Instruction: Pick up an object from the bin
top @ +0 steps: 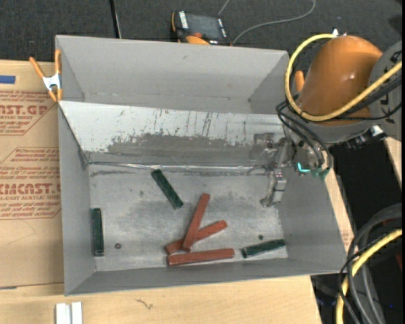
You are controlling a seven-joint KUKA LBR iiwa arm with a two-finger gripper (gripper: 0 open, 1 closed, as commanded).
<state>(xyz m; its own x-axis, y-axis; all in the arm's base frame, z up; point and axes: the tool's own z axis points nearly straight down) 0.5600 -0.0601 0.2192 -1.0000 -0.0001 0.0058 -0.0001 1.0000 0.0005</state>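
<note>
Found the gripper [275,196] hanging low at the right side of the bin [189,73], just off the back wall, over bare grey floor. Honestly couldn't tell open or closed from this angle. Spotted the nearest piece, the right green stick [263,249], toward the front of the bin from the gripper and well apart from it, lying almost left-to-right with the right end tipped slightly toward the back. Noticed a loose little pile of three just left of that. Had the flat red stick [201,256] stretched left-to-right along the front wall, the long red stick [197,220] slanting from front-left up to back-right with its low end near the flat one's left end, and the short red stick [209,231] fanned out from about the same spot, pointing more to the right. Also clocked the middle green stick [167,188] alone on the floor, slanting the other way, back-left to front-right, and the left green stick [96,231] close by the left wall, running front-to-back. Saw the orange cover [341,73] on the wrist, up above the right rim.
</note>
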